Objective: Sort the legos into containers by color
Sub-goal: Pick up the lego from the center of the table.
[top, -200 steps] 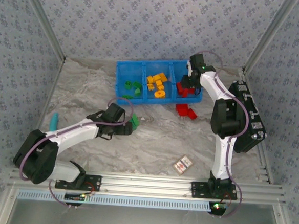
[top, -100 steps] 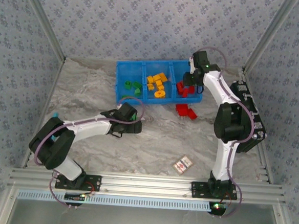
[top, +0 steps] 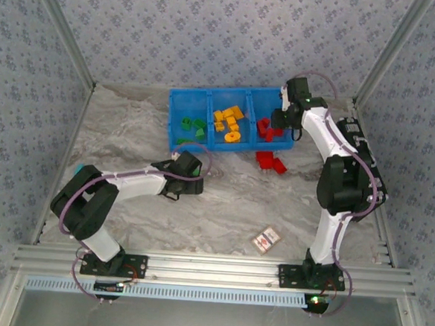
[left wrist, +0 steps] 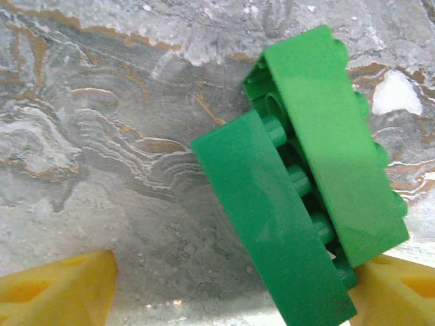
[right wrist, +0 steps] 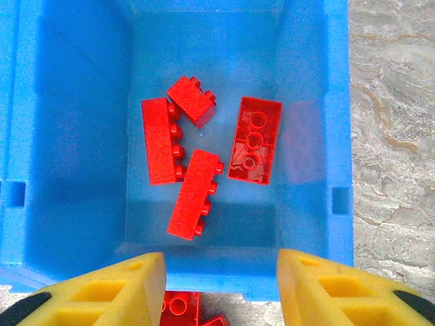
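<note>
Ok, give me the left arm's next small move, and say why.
Probably close the left gripper on the two green bricks. They lie side by side on the marble table between its open yellow fingers, and the left-hand finger is not touching them yet. Lifting toward the blue bin, where other green bricks sit, would follow.

I count one blue bin (top: 173, 115), divided into three compartments. Right wrist view: I count four red bricks (right wrist: 253, 140) inside one compartment. Top view: two loose red bricks (top: 265, 159) on the table (top: 237, 202) just before the bin, and one ring-shaped yellow brick (top: 233, 136) in the middle compartment. Left wrist view: two green bricks (left wrist: 272, 231). One card (top: 266, 239).
</note>
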Tool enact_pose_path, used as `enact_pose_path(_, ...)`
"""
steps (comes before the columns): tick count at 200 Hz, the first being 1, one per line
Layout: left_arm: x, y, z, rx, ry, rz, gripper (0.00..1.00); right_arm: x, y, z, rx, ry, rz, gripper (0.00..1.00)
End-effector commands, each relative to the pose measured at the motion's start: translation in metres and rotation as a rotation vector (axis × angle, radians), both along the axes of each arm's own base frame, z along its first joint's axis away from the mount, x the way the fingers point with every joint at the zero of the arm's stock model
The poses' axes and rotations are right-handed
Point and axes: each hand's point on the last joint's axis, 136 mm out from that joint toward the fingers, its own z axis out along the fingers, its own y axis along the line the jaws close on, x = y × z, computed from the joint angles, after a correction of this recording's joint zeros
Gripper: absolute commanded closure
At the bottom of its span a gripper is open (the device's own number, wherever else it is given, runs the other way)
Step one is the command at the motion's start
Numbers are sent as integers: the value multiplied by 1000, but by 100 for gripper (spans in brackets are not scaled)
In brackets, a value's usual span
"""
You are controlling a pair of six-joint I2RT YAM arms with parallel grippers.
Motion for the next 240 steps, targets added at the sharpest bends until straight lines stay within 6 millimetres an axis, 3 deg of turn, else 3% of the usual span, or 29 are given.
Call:
enact_pose_path(1, 2, 7, 9, 36, -35, 1, 19, -1, -3, 17, 3, -37, 2, 52)
enact_pose_path(175, 14, 36, 22, 151, -130, 17, 44, -3, -3, 13, -1, -20, 0, 52)
enact_pose_path(240, 19, 30, 14, 143, -125, -13, 51, -4, -2, 16, -4, -23, 3, 52)
